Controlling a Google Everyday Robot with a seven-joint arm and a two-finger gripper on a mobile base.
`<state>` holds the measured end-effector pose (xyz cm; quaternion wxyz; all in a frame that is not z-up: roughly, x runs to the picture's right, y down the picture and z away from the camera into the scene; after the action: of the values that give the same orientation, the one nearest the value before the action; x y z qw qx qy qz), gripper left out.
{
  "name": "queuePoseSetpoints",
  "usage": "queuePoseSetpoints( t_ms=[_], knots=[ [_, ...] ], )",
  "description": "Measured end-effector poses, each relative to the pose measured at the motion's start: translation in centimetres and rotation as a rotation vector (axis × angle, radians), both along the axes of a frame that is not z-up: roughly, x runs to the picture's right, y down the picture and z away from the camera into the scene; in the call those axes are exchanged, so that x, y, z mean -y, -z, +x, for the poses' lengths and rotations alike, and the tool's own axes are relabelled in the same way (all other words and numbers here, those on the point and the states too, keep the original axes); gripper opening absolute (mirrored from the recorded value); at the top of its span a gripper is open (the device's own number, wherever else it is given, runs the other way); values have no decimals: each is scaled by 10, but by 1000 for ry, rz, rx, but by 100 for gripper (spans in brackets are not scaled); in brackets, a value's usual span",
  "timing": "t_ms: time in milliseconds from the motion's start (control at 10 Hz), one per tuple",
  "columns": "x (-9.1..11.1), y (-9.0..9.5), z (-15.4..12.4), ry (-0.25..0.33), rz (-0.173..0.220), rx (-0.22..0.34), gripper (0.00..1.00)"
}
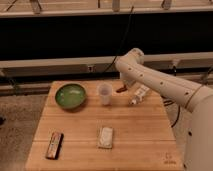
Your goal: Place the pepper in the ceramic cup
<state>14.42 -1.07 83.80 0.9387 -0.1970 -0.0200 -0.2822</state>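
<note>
Camera view shows the gripper point(121, 90) pinching the pepper point(120, 90) just right of the ceramic cup point(104, 94), so the carry step seems underway; next it needs lifting over the rim.

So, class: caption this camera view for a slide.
Gripper holds pepper beside the cup on a table, bowl at left.

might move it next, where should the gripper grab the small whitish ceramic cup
Grip the small whitish ceramic cup across its wall near the rim, coming from above: it stands upright, open top, no handle. The gripper is right beside it on the right, the wide green bowl on the left.
</note>
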Motion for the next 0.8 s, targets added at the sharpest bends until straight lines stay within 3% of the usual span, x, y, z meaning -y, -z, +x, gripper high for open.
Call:
queuePoseSetpoints(
  t_ms=[500,800],
  knots=[
    [33,26,-21,-17,40,79,0],
    [41,32,-58,-2,37,151,0]
  ],
)
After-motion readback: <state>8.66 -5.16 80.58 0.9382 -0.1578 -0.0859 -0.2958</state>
